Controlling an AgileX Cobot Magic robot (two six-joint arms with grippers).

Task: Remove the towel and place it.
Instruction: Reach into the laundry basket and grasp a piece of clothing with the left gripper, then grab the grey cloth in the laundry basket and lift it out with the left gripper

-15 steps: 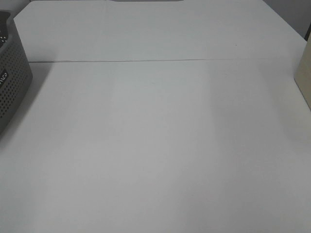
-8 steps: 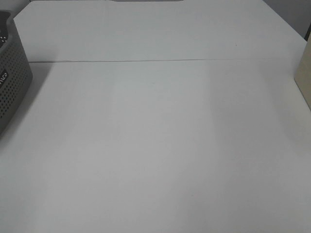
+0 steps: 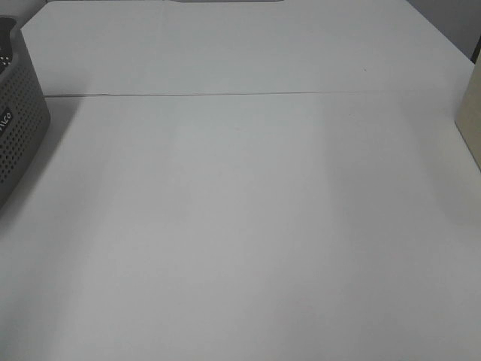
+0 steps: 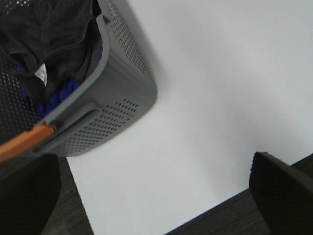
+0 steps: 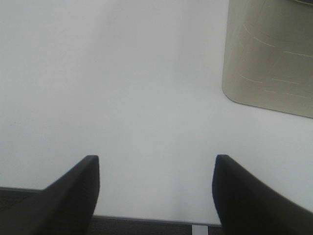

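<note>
Towel [image 4: 54, 34] lies crumpled inside the grey perforated basket [image 3: 19, 128], which stands at about nine o'clock on the white table [image 3: 248, 226] in the high view; only the left wrist view looks into the basket, where the dark cloth sits over a blue cloth [image 4: 58, 95] with a small white tag [image 4: 40, 73] showing. The left gripper [image 4: 156, 193] hangs above and just outside the basket wall with its jaws spread wide and nothing between them. The right gripper [image 5: 156, 188] is also spread and empty, over bare table near the beige box [image 5: 269, 54] at three o'clock. The step in hand looks like the reach, and the left arm seems best placed for it. It should centre over the basket's mouth, clear of the rim and the orange handle [image 4: 24, 142], then come down on a raised fold of the towel and pinch deep enough to take the thick pile but not the blue cloth beneath. A straight lift until the hanging hem clears the rim should keep the basket from tipping or being dragged.
</note>
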